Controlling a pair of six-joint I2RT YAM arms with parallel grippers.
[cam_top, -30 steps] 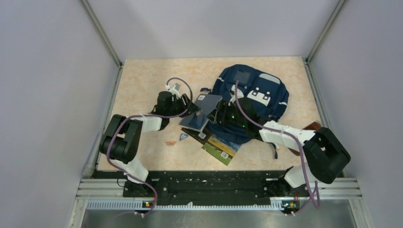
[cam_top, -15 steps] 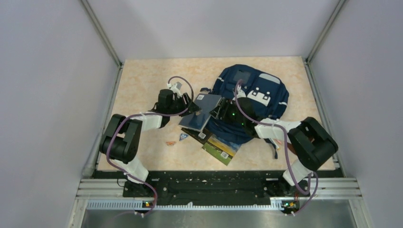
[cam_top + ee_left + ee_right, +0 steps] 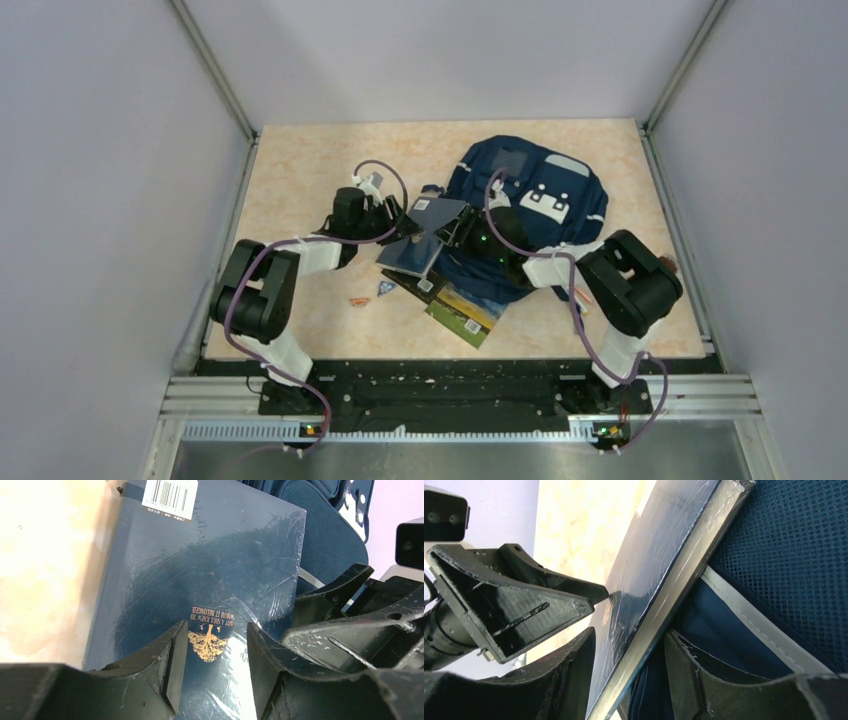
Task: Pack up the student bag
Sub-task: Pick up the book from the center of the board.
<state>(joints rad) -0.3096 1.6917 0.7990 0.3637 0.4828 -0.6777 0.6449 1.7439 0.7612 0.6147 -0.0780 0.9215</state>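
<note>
The student bag (image 3: 540,195), a navy backpack, lies at the back right of the table; its mesh and a pale stripe fill the right wrist view (image 3: 784,555). A dark blue shrink-wrapped book (image 3: 425,240) leans tilted against the bag's left side. My left gripper (image 3: 402,230) stands open, and the book's cover (image 3: 200,570) shows between its fingers (image 3: 216,627), whose tips rest against it. My right gripper (image 3: 453,236) straddles the book's page edge (image 3: 674,580). One finger is on the cover side and one on the bag side (image 3: 630,635), with a thin gap still showing.
More books lie under the tilted one, among them a green and yellow one (image 3: 468,312). A small triangular item (image 3: 385,289) and an orange scrap (image 3: 357,300) lie left of the stack. A brown object (image 3: 667,264) sits by the right wall.
The right arm's elbow has swung left toward the bag. Its jaws have narrowed around the book's edge. The left gripper and the book have stayed put.
</note>
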